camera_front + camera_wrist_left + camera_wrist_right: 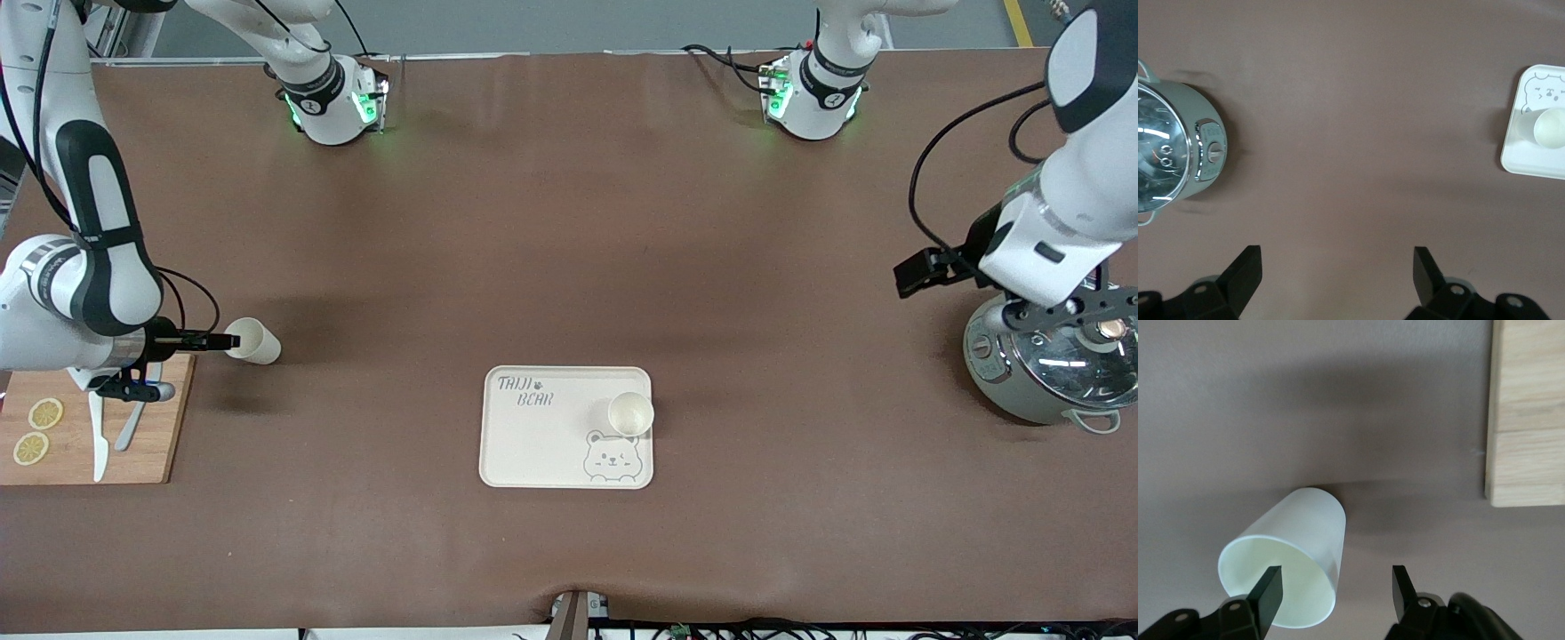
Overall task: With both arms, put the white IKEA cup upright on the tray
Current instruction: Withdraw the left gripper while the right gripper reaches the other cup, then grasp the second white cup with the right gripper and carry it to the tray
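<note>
Right gripper (1335,593) is low beside the cutting board (1528,413), jaws apart, and the tipped white cup (1288,563) has its open mouth at them: one finger looks to sit inside the rim, though contact is hard to judge. A second cup (630,413) stands upright on the tray (533,444). Left gripper (1338,277) moves wide open high over bare table beside the pot (1049,356), both well clear of its jaws.

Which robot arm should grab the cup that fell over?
The right one. Its right gripper has open jaws at the rim of the tipped white cup beside the wooden cutting board. The left gripper hangs open high over bare table beside the grey pot.
</note>
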Controlling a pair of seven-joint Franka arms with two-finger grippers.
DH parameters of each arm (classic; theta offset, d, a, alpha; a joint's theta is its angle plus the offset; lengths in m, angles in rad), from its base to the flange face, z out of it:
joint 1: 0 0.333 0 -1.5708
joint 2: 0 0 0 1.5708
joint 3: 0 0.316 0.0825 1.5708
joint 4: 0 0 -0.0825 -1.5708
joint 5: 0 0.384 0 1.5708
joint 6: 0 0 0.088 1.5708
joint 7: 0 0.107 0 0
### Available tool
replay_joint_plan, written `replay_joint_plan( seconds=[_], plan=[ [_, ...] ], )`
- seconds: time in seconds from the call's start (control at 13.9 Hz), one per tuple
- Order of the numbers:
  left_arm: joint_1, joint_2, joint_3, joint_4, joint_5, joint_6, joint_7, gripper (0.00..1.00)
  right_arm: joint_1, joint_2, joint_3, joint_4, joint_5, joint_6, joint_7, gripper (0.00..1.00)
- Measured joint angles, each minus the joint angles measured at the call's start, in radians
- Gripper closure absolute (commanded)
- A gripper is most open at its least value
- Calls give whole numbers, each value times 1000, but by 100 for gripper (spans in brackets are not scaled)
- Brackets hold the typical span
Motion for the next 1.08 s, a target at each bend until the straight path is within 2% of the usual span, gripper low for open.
replay_joint_plan(
  seconds=[0.07,0.22,0.5,0.65,0.87,1.08],
  plan=[
    [10,-30,0,-23,0,0,31,0,1,0,1,-8,0,3,0,59],
    [27,-90,0,-77,0,9,66,0,1,0,2,-14,0,4,0,100],
    [40,-217,0,-236,0,85,91,0,2,-2,3,-9,3,-10,0,100],
    [44,-260,0,-283,0,98,92,0,6,-5,5,31,9,-68,16,100],
    [53,-283,1,-284,0,104,121,0,46,-14,9,129,15,-183,126,100],
    [95,-284,3,-276,0,111,134,0,120,-17,14,188,28,-223,234,100]
  ],
)
